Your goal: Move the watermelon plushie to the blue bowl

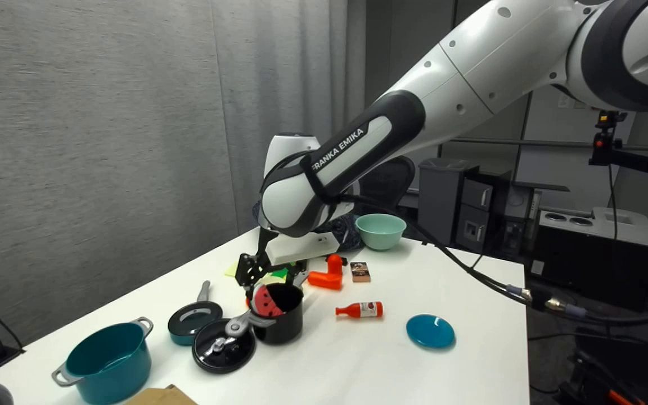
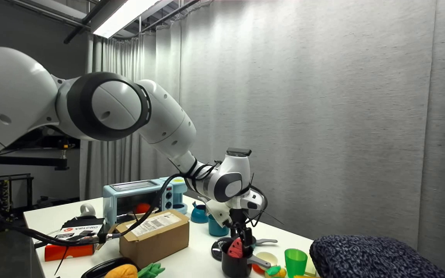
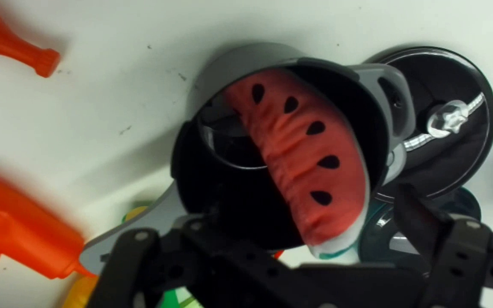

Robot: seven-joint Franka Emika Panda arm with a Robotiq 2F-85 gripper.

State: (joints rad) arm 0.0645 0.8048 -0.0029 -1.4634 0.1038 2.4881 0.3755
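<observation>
One red, black-seeded, wedge-shaped plush watermelon slice [image 3: 300, 158] sits tilted inside one round, grey-handled black pot [image 1: 287, 329], while one smooth, round, pale aqua bowl [image 1: 381, 238] stands well apart on the white table [image 1: 470, 292]. The single white arm [image 1: 481, 53] angles down over the pot, its pincer [image 3: 315, 199] spread wide, gripping nothing.

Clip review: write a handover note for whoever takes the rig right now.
Tool: open, spread either side of the watermelon plushie in the wrist view.
Plushie: in the black pot, one end above the rim.
Blue bowl: next to the dark speckled mound in an exterior view.
Done: tool positioned; no grasp yet.
Remaining: grip, lift clear, carry to bowl, release.
</observation>
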